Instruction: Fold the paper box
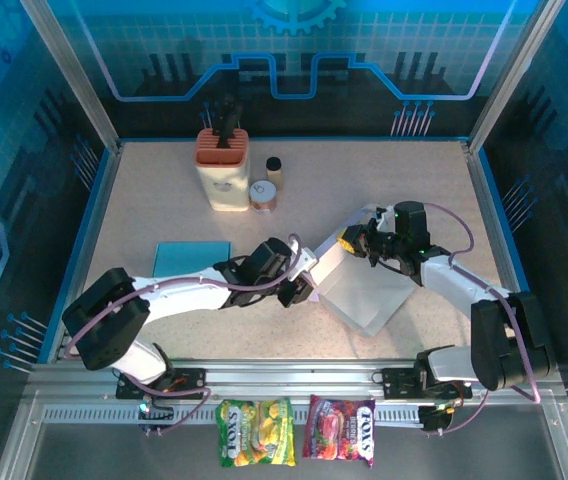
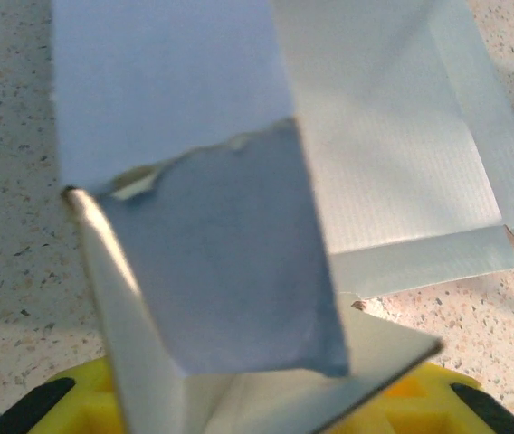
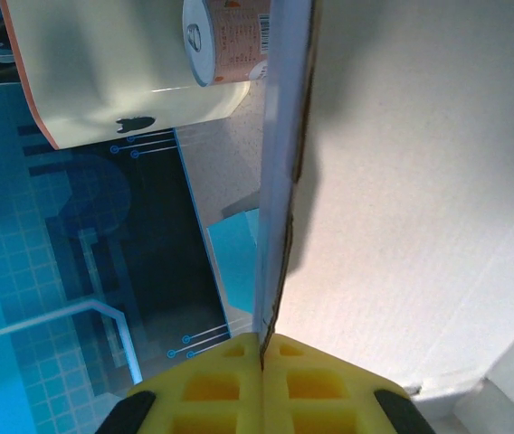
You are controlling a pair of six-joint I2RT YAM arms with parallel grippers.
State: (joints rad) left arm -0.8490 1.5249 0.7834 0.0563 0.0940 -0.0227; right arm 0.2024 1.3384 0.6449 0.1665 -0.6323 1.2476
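1. Cardboard fills most of the close views: a flat white paper box blank [image 1: 369,295] lies right of centre on the speckled table [image 1: 144,200], with its left flap lifted off the surface.
2. The left gripper [image 1: 299,285] sits at that lifted flap. In the left wrist view, the folded flap stands between the yellow finger pads [image 2: 411,398]. The pads are cut off at the bottom edge and partly covered by card, so I cannot tell whether they pinch it.
3. The right gripper [image 3: 261,375] is closed on a thin upright edge of the box, and its yellow pads meet around the card.
4. Behind the box stand a cream holder with an orange top [image 1: 224,170] and a small round tin [image 1: 262,195], possibly touching each other. Both are cropped in the right wrist view.
5. A light blue flat sheet [image 1: 192,258] lies left of the arms, partly hidden by the left arm.
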